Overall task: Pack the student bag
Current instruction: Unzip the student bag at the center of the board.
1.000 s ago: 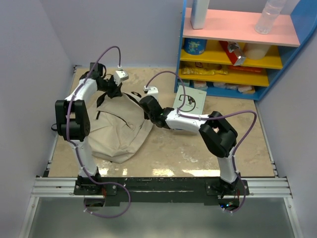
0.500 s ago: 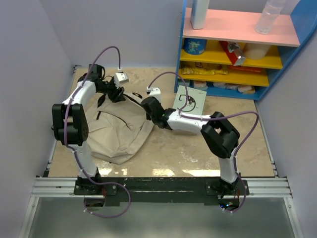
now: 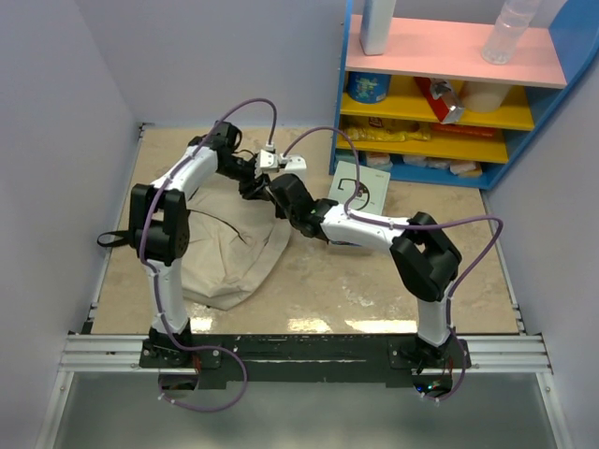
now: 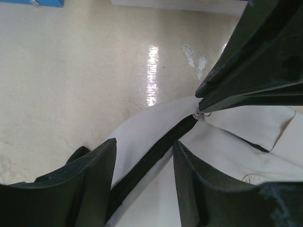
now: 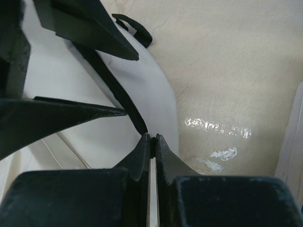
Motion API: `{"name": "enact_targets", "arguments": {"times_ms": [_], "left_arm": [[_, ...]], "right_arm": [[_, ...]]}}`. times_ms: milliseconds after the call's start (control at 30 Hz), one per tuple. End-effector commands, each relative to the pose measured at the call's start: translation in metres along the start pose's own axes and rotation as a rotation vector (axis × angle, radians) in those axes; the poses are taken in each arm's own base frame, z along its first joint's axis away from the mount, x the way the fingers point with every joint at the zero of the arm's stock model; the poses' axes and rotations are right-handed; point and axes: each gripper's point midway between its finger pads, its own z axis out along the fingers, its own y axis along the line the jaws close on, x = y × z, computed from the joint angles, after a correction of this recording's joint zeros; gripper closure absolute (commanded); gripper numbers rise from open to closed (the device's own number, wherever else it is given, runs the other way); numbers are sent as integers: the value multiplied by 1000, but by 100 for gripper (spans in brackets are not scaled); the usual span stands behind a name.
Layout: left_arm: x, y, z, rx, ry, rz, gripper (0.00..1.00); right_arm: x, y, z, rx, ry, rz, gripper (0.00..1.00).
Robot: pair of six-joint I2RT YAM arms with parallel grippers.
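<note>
The student bag [image 3: 225, 264] is soft: your right gripper [image 5: 151, 137] pinches its zipper pull [image 4: 201, 114]; hold fabric below your spread left gripper [image 4: 144, 147].

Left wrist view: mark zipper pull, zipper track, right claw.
zipper pull [image 4: 200, 114]: left wrist view, on the small metal ring at the track's end.
zipper track [image 4: 150, 160]: left wrist view, on the middle of the black strip.
right claw [image 4: 202, 100]: left wrist view, at the pinched tips just above the pull.

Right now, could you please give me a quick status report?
Left claw open, straddling zipper. Right claw shut on zipper pull. Bag lying flat. Claws crowd each other.
</note>
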Motion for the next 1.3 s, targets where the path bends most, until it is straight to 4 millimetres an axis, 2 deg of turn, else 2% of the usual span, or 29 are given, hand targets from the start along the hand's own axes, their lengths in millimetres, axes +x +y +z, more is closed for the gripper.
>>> {"name": "enact_targets", "arguments": {"times_ms": [0, 33, 200, 333, 500, 600, 633, 700, 733, 767, 833, 1000, 1133, 1267], "left_arm": [[4, -2, -3, 86, 19, 60, 45], [-1, 3, -10, 77, 11, 71, 46], [-6, -4, -26, 92, -19, 101, 44], [8, -9, -19, 100, 6, 107, 44], [7, -1, -9, 75, 14, 121, 46], [0, 10, -6, 35, -3, 126, 58], [-3, 12, -4, 29, -11, 126, 69], [-9, 21, -3, -5, -24, 117, 83], [-10, 24, -3, -17, -25, 114, 96], [-12, 27, -3, -28, -29, 114, 100], [-12, 29, -4, -43, -30, 108, 100], [-15, 34, -6, -73, -26, 95, 100], [-21, 38, -8, -90, -38, 66, 100], [-30, 45, -13, -126, -79, 51, 100]], "right_arm": [[-38, 18, -18, -56, -79, 29, 100], [-38, 17, -19, -55, -79, 27, 100], [-35, 13, -17, -57, -73, 43, 100], [-35, 14, -19, -69, -75, 54, 100], [-35, 11, -23, -70, -74, 54, 100], [-35, 13, -25, -79, -71, 56, 100], [-34, 13, -24, -81, -68, 56, 100], [-31, 13, -24, -83, -63, 56, 100], [-30, 14, -24, -85, -59, 58, 100], [-26, 12, -23, -81, -51, 57, 100], [-24, 12, -22, -86, -56, 71, 100], [-1, 3, -20, -74, -17, 76, 100], [29, 0, -22, -75, 38, 56, 100], [48, -2, -27, -78, 64, 42, 100]]}}
